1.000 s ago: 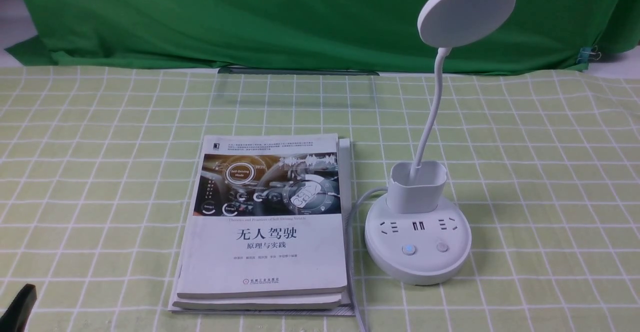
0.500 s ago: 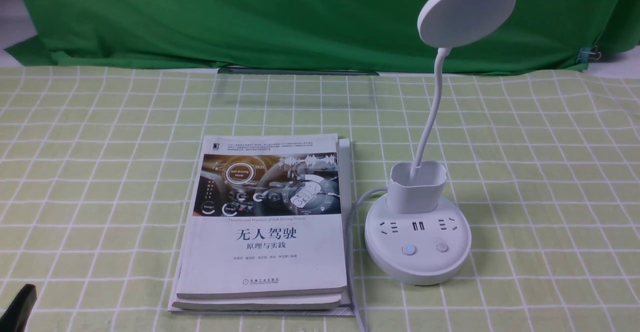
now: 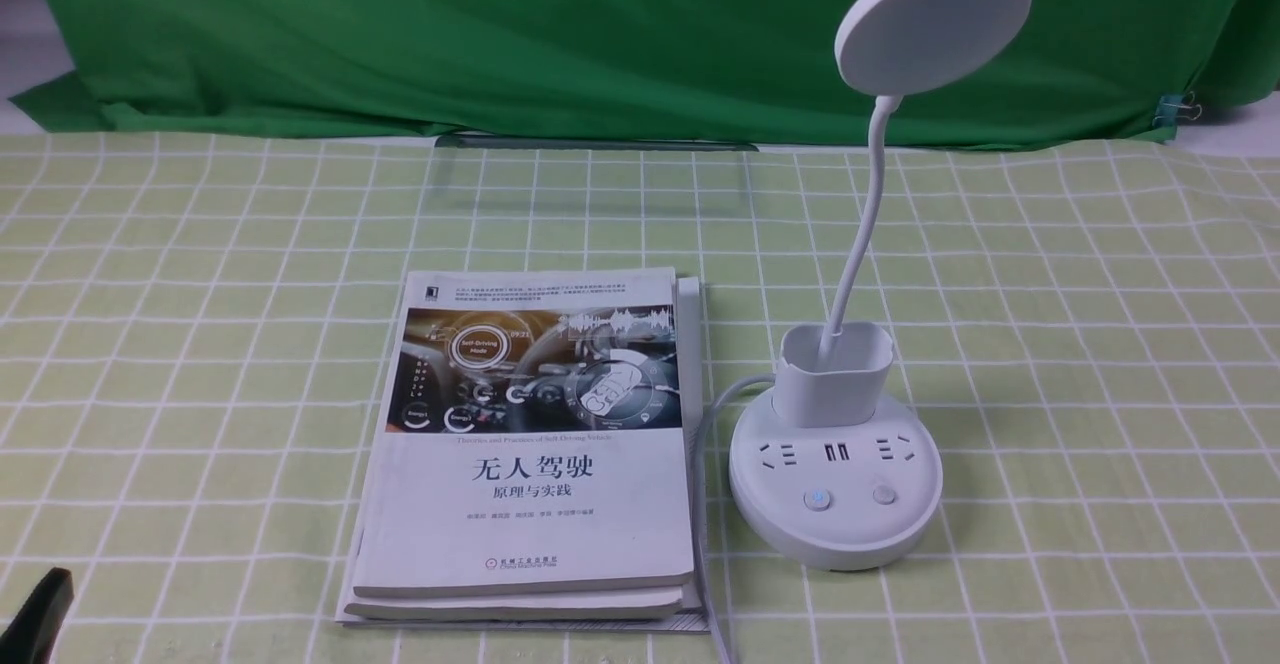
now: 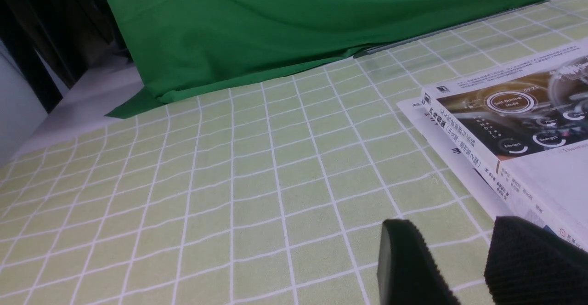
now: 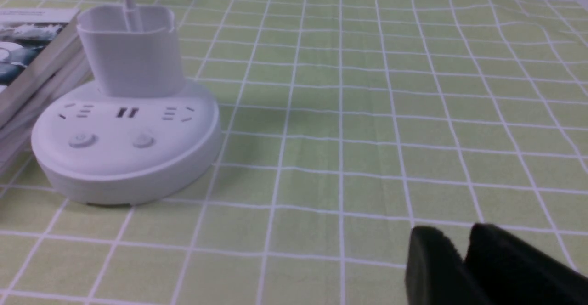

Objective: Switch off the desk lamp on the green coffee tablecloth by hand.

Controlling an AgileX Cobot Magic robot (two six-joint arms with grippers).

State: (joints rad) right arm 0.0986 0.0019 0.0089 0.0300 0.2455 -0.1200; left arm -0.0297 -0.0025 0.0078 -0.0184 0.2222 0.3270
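Note:
The white desk lamp stands on the green coffee tablecloth (image 3: pixel 1100 344), with its round base (image 3: pixel 835 504) right of centre. Its disc head (image 3: pixel 932 19) is raised on the thin neck above the cup holder (image 3: pixel 835 374). Two buttons (image 3: pixel 818 499) (image 3: pixel 884 494) sit at the base's front. The base also shows in the right wrist view (image 5: pixel 124 158), off to one side of my right gripper (image 5: pixel 457 236), which is partly open, empty and well apart from it. My left gripper (image 4: pixel 452 231) is open and empty beside the books; only one finger (image 3: pixel 40 609) shows in the front view.
A stack of books (image 3: pixel 530 464) lies just left of the lamp base, with the lamp's white cable (image 3: pixel 705 424) running between them. The dark green backdrop cloth (image 3: pixel 500 34) hangs along the far edge, with a clip (image 3: pixel 1180 107) at its right.
The blue glow on the lamp's left button looks fainter now. Neither arm, the lamp nor the books have moved.

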